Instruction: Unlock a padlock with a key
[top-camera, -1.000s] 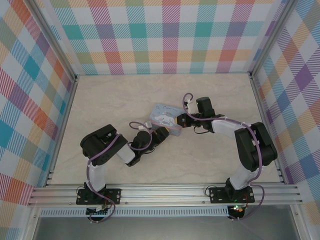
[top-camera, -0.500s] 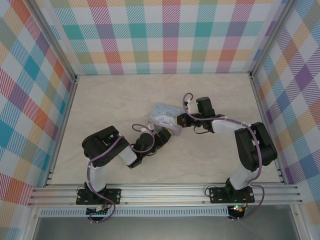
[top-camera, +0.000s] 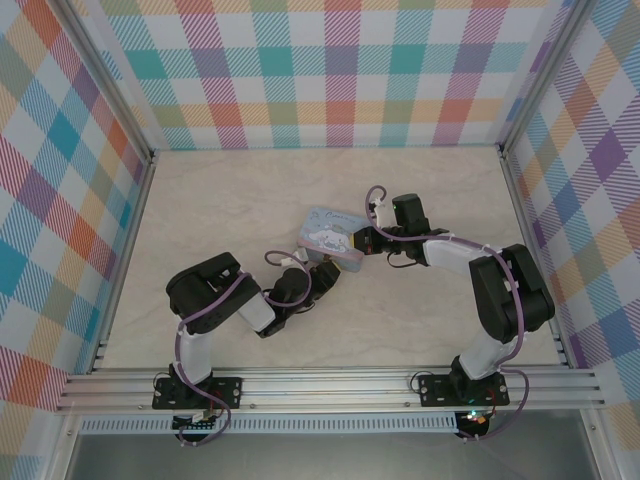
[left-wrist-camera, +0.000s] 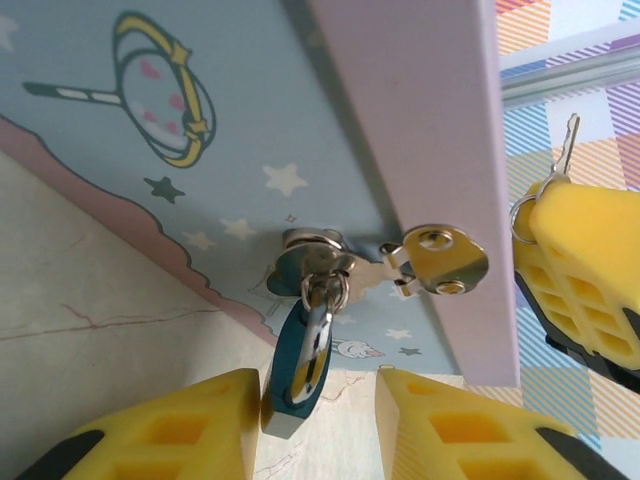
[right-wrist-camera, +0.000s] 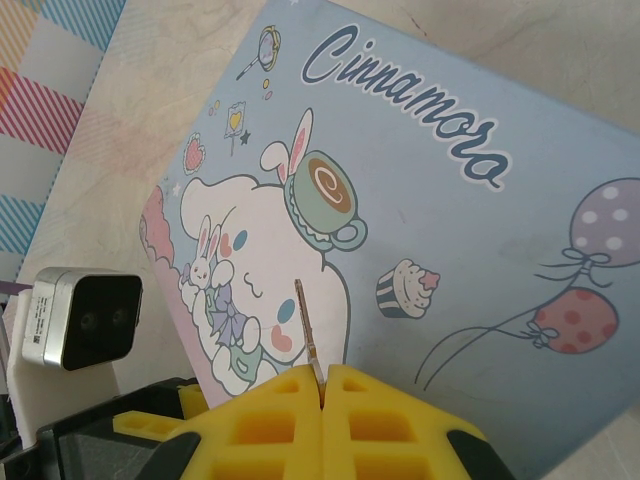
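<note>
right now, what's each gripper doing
left gripper: open, fingers either side of the padlock
right gripper: shut on the key

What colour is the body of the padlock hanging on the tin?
Dark blue, verging on teal. The padlock shows best in the left wrist view.

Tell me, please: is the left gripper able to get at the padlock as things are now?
Probably yes. The padlock hangs from the tin, right between the parted fingers of the left gripper, with nothing between them and it. The right gripper, holding the key, is off to the side.
</note>
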